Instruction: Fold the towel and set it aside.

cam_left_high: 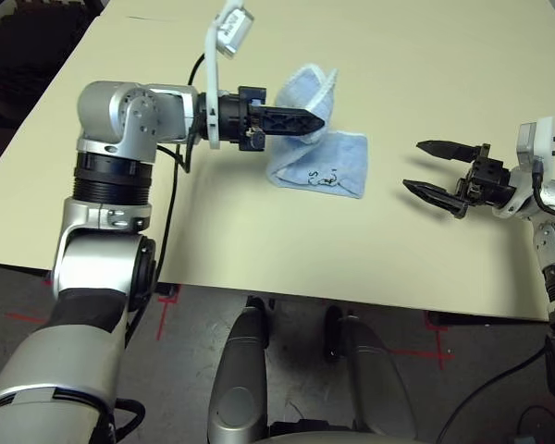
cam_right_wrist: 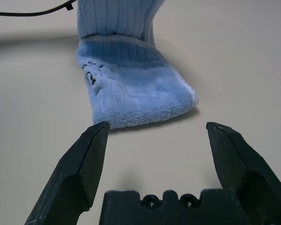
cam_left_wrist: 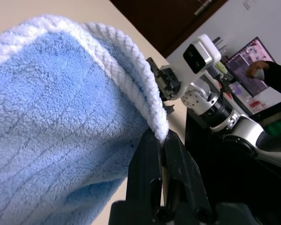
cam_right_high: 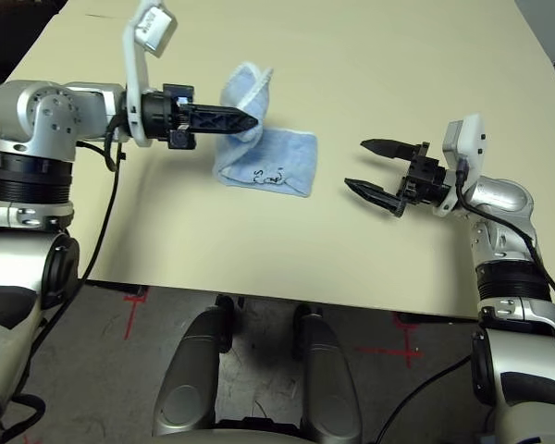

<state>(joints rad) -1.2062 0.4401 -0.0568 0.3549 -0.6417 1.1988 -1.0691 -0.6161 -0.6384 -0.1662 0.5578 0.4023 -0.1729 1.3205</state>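
The light-blue towel [cam_left_high: 319, 159] with white edging lies near the middle of the table, black marks on its near part. Its left edge is lifted and curled over, pinched by my left gripper [cam_left_high: 318, 120], which is shut on that white edge [cam_left_wrist: 150, 110]. The rest of the towel rests flat on the table [cam_right_wrist: 131, 93]. My right gripper [cam_left_high: 418, 166] hovers open to the right of the towel, a short gap away, its fingers [cam_right_wrist: 79, 164] spread wide and pointing at the towel with nothing between them.
The cream table [cam_left_high: 398, 65] stretches wide behind and around the towel. Its near edge [cam_left_high: 333, 301] runs beneath both arms. A black cable [cam_left_high: 171, 203] hangs from my left arm over the table's left side.
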